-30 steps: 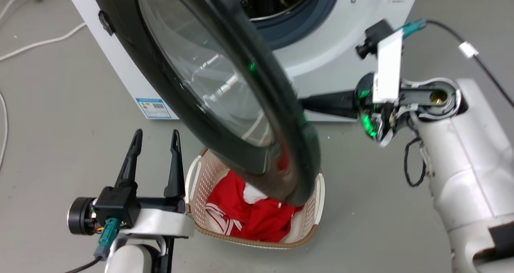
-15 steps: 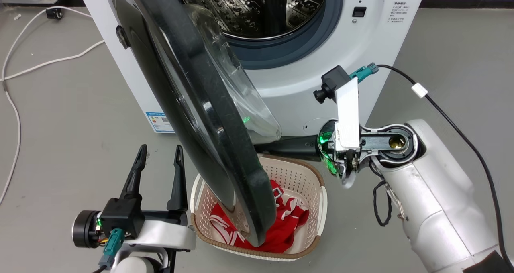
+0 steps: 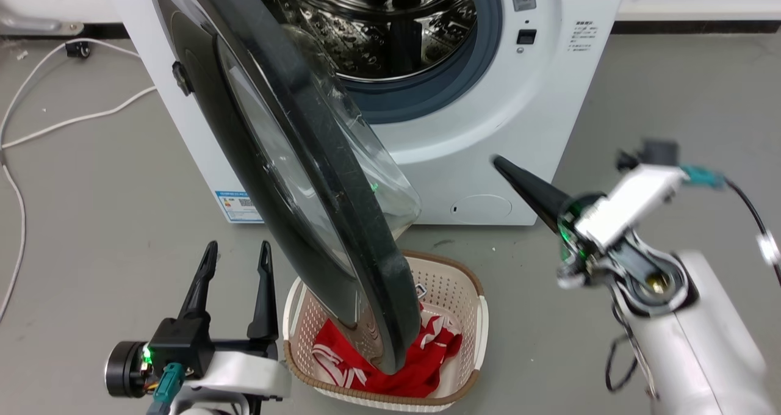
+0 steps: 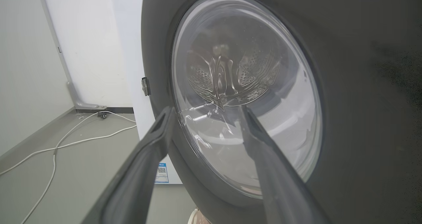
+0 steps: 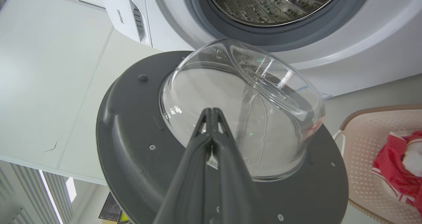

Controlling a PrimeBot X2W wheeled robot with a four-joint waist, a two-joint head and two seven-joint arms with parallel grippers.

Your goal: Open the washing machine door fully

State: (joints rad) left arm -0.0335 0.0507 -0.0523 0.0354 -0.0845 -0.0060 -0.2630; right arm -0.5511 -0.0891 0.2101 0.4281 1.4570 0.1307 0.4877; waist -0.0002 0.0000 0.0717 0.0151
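Shows washing machine door [image 3: 329,207] edge-on, running 11 to 5 o'clock, lower rim over basket [image 3: 483,317]; left gripper [image 3: 238,245] spread at 8, right gripper [image 3: 497,160] pressed together at 3, apart from it.

No word or number could be read with certainty.

Washing machine [image 3: 488,128], white front:
- Blue label [image 3: 238,199] at the lower left corner. It carried a QR code [image 4: 161,170] and fine print, too small to make out in the head or left wrist view.
- Small block of grey print [image 3: 584,32] at the upper right of the front. Several lines, illegible.
- Short line of dark lettering [image 5: 117,15] on the white panel beside the drum opening, seen in the right wrist view. It lay turned sideways and the letters were not resolved.
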